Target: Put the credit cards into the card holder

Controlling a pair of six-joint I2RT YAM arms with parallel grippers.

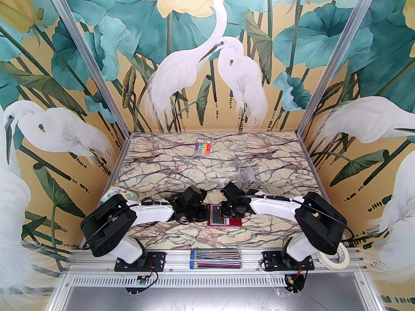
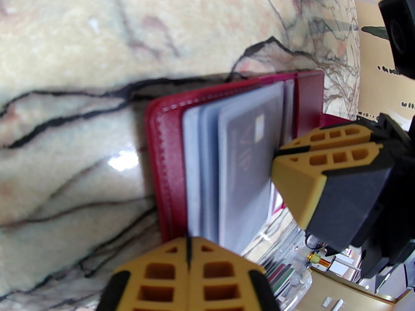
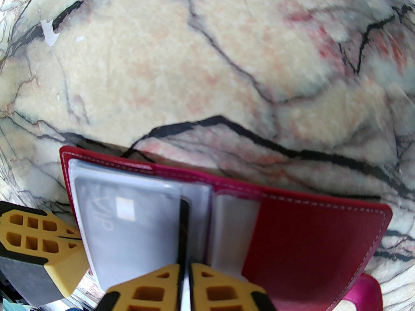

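Note:
The dark red card holder (image 1: 231,223) lies open on the marble table between both arms, its clear sleeves fanned up. In the right wrist view my right gripper (image 3: 184,268) is shut on a thin credit card (image 3: 183,225) seen edge-on, its far end at the fold of the card holder (image 3: 308,238). A grey credit card marked VIP (image 3: 129,225) sits inside the left sleeve. My left gripper (image 2: 189,242) is shut, with its tips at the outer edge of the left cover (image 2: 162,147). From the left wrist, my right gripper (image 2: 278,152) meets the grey card (image 2: 246,160).
A rainbow-striped pack (image 1: 203,147) lies at the back of the table. A small clear plastic box (image 1: 245,176) stands just behind the right gripper. A colourful patterned square (image 1: 118,193) sits at the left edge. A tape roll (image 1: 337,259) and a clear tray of sticks (image 1: 215,258) rest on the front rail.

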